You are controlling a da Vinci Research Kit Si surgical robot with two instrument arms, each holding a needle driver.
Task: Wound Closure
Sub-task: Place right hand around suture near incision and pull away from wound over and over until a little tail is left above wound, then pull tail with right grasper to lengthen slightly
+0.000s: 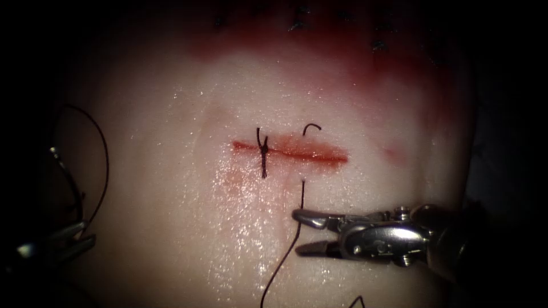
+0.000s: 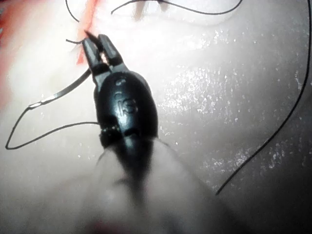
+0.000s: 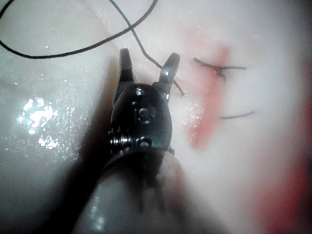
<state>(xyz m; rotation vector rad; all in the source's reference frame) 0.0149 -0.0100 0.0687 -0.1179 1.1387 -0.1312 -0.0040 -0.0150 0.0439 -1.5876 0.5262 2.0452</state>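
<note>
The cut (image 1: 291, 151) runs across the pale tissue (image 1: 188, 228), and one knotted stitch (image 1: 264, 151) crosses its left part. Right of that knot, a short thread end (image 1: 311, 128) curls out above the cut. A long thread (image 1: 301, 197) comes out below the cut and trails toward the front. My right tool (image 1: 295, 231) sits below the cut with its jaws open around this thread (image 3: 141, 51), holding nothing. Far to the left, off the cut, my left tool (image 1: 88, 232) is shut on the curved needle (image 1: 67, 179), which is out of the tissue. The needle (image 2: 58, 93) sticks out sideways from the left tool (image 2: 97, 38).
Red fluid stains the far part of the tissue (image 1: 342, 51) and lines the cut. A wide thread loop (image 1: 104, 154) arcs above the left tool. Wet glints cover the tissue surface in front of the cut (image 1: 245, 228). Several dark marks (image 1: 297, 23) dot the far edge.
</note>
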